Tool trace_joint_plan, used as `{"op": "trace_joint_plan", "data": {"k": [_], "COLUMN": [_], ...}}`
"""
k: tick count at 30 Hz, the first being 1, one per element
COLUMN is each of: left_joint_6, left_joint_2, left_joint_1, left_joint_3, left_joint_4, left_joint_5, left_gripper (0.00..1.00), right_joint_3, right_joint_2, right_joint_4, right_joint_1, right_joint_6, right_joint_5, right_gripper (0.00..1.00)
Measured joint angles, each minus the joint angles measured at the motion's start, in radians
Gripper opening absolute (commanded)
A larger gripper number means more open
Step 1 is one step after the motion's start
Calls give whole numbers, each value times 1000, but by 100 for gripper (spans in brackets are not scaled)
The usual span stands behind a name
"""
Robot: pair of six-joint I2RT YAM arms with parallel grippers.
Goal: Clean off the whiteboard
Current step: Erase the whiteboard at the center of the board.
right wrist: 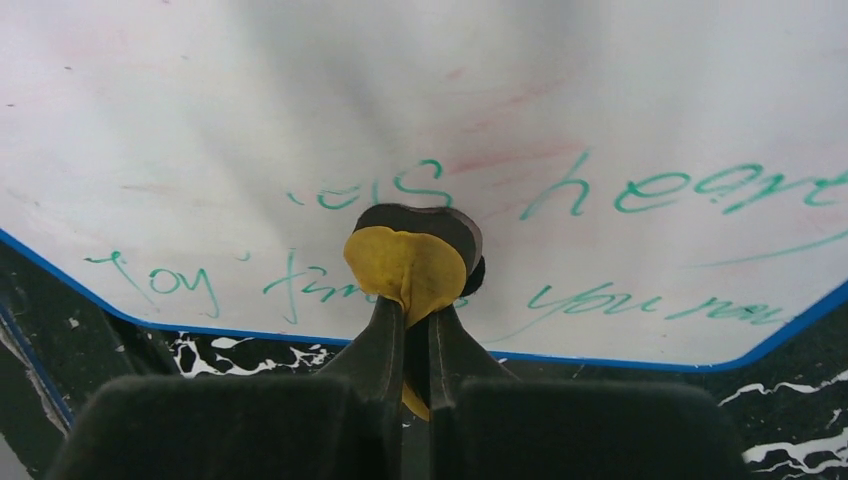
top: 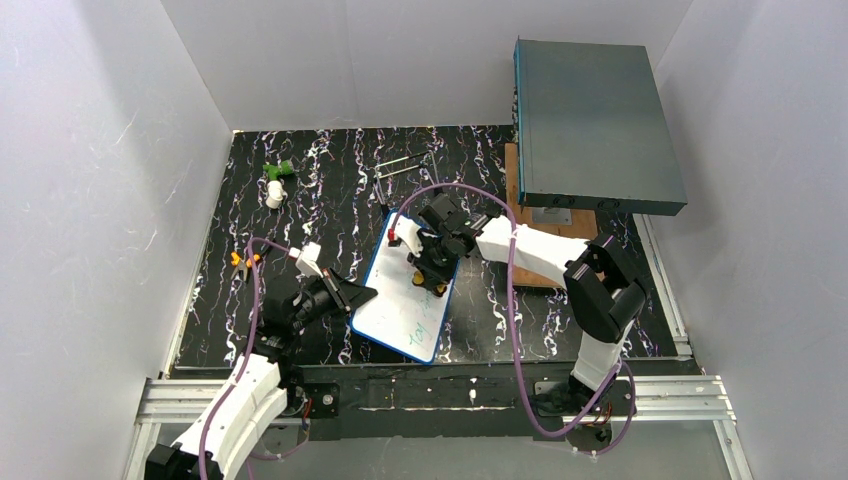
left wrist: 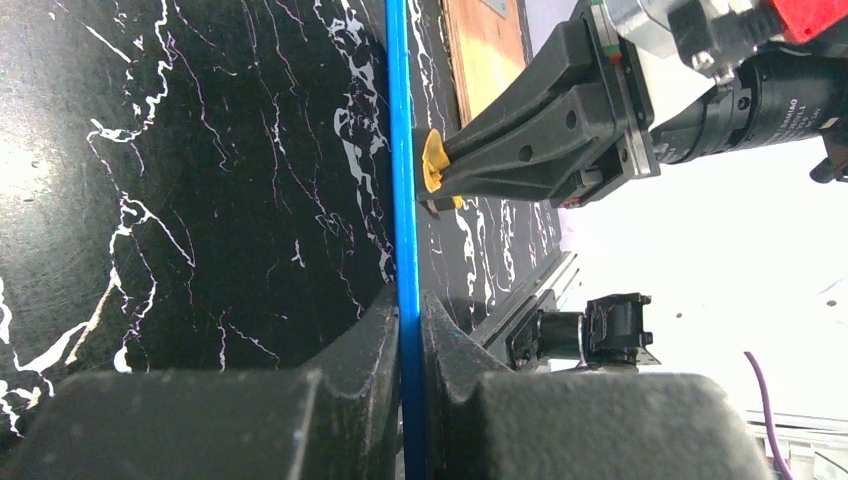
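Pinching a small yellow eraser (right wrist: pixel 405 265) between tightly closed fingers, the right gripper (right wrist: pixel 408 312) pressed the eraser's dark felt face flat against the whiteboard (right wrist: pixel 300 100). Contact fell in the middle of the green handwriting, between two lines of it. Words stood legible on every side of the pad: a line below it running towards both corners, and a longer word off to the right.

Across from it, the left gripper (left wrist: pixel 408 310) was clamped on the blue frame (left wrist: pixel 400 150) of the board, one finger on each side of the thin edge and both touching it. That grip looked meant to hold the board steady against the rubbing.

From above, the whiteboard lay slanted at the middle of the black marbled table (top: pixel 300 200), near its front edge and between the two arms. The left gripper held its left long side, and the right arm reached over it from the far right.

By my judgement the job was partly done. The far stretch of the board showed only faint red smears, which suggested it had been wiped but not cleanly. The nearer stretch carried most of the green writing untouched. What was left, then, was the green lines and a second pass over the red haze.

Well apart at the back right sat a large grey-teal box (top: pixel 595 120), playing no part.
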Motion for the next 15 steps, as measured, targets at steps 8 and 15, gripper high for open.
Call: {"op": "trace_joint_plan", "data": {"k": [8, 15], "left_joint_6": [3, 5], "left_joint_2": [11, 20], "left_joint_1": [0, 0], "left_joint_3": [1, 2], "left_joint_4": [13, 22], "left_joint_5": [24, 33], "left_gripper": [0, 0], "right_joint_3": [0, 0], "right_joint_2": [-20, -29], "right_joint_4": [-11, 3], "right_joint_1": [47, 50], "right_joint_6": [1, 55], "right_joint_5": [-34, 18], "right_gripper": [1, 1]}}
